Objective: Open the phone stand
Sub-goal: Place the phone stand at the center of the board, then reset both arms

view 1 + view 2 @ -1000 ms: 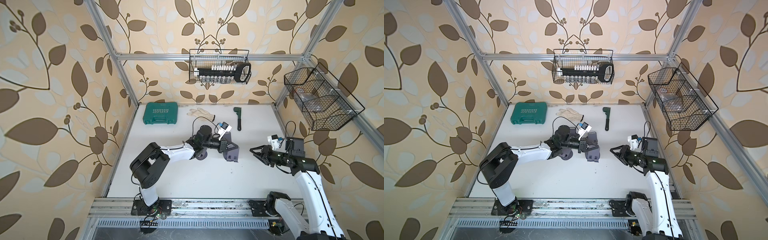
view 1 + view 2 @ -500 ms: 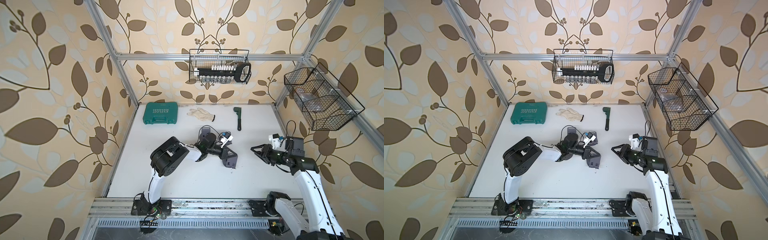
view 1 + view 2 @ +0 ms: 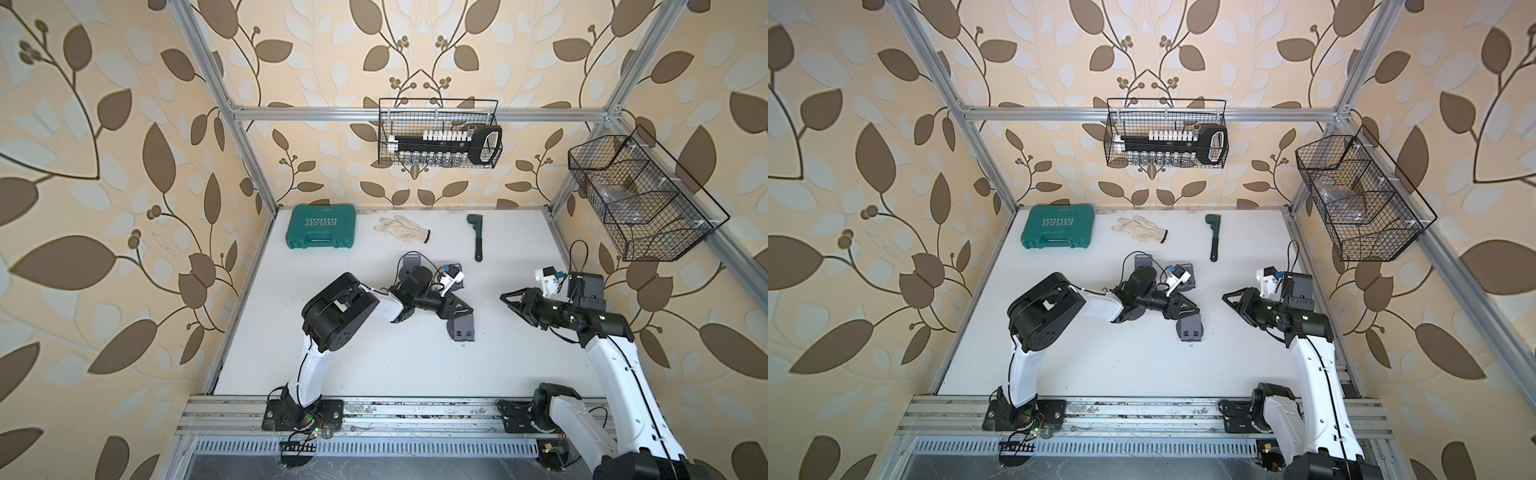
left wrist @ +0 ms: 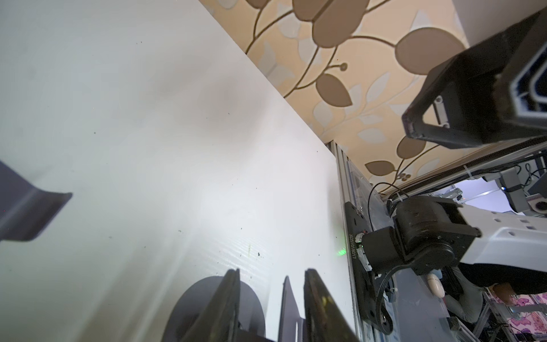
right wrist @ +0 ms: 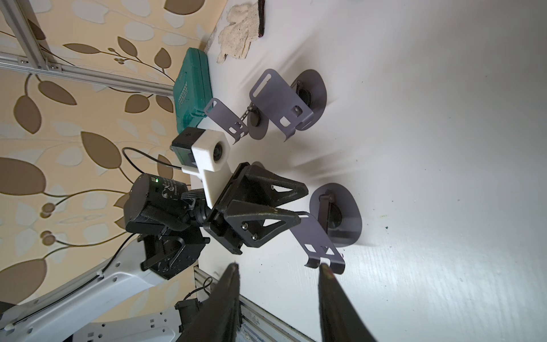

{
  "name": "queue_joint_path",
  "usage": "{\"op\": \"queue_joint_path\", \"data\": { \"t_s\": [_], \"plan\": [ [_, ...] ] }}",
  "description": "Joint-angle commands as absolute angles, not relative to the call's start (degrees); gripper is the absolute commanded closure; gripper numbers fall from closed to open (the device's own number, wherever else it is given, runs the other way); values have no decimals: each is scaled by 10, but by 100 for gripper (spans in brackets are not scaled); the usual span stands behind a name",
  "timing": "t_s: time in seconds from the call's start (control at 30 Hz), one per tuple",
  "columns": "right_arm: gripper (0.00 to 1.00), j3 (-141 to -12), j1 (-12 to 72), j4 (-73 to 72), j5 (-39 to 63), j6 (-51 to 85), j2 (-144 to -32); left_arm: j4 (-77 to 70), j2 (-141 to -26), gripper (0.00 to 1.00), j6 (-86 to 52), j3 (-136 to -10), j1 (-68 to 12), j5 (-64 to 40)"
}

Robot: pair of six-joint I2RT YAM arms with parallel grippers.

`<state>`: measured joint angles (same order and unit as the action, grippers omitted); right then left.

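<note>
I'm holding my left claw (image 5: 302,204) parted around the plate of the phone stand (image 3: 461,330), not pinching it (gaps both sides), letting go of it now it's raised. The stand is sitting mid desk (image 3: 374,365), base flat. I'm hanging my right claw (image 3: 510,306) open, well to the right, so it isn't crowding the work.

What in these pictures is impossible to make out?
- Side wire basket: contents blurred behind mesh, both top views.
- Far phone stands: mostly behind left arm, both top views.
- Near phone stand: cut by the left wrist picture's edge, partly behind left gripper.
</note>
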<state>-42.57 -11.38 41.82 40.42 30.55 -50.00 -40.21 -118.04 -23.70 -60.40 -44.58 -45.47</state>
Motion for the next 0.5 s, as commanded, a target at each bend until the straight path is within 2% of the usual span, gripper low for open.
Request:
{"op": "queue_joint_path", "data": {
  "t_s": [0.0,0.07,0.13,0.23,0.3,0.4,0.47],
  "plan": [
    [61,-424,-115,412,399,293,-492,-352,-1120,59,-207,-638,-444,-432],
    [61,-429,-115,413,392,292,-487,-313,-1101,56,-202,-650,-441,-418],
    [61,-434,-115,411,388,289,-483,-274,-1080,49,-197,-664,-432,-417],
    [60,-445,-115,406,383,283,-474,-204,-1035,46,-179,-683,-422,-412],
    [60,-454,-115,399,368,276,-464,-104,-1003,43,-150,-716,-418,-393],
    [59,-478,-114,392,338,252,-449,61,-970,31,-117,-775,-415,-320],
    [59,-492,-111,382,291,245,-438,146,-957,29,-115,-804,-407,-279]
  ]
}}
